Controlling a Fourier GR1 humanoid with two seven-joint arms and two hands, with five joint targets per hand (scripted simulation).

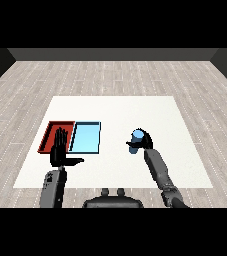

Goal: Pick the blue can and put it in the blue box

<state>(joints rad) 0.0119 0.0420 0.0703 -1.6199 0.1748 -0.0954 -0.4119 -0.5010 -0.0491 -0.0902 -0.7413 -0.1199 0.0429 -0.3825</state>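
— Nearest the head, what do you see?

— Two grey forearms, smooth and tube-shaped, rising from about seven and five o'clock. Each ends in a matte black hand.

— How is the left hand (pixel 61 150) set?

— Upright and flat, fingers straight and released, thumb stuck out toward three o'clock. It grasps nothing. Its fingertips overlap the far part of the red tray (pixel 50 131).

— And the right hand (pixel 144 142)?

— Curled round the blue can (pixel 137 136), fingers and thumb wrapped about its side. That can is a short, smooth cylinder, a paler blue on its round top, darker down the wall. It stands upright in the hand, at roughly three o'clock from the trays and well apart from them. Whether its base touches the table (pixel 135 107) I cannot tell.

— Describe the trays.

— Both are shallow rectangles with thin raised rims, lying side by side and touching along one long edge. Red sits toward nine o'clock; the light blue tray (pixel 86 137) lies beside it, its floor plain and glossy-looking.

— What lies beneath them?

— A flat white tabletop, square-cornered and unmarked. Around it runs a floor (pixel 110 75) of pale grey wooden planks with visible grain.
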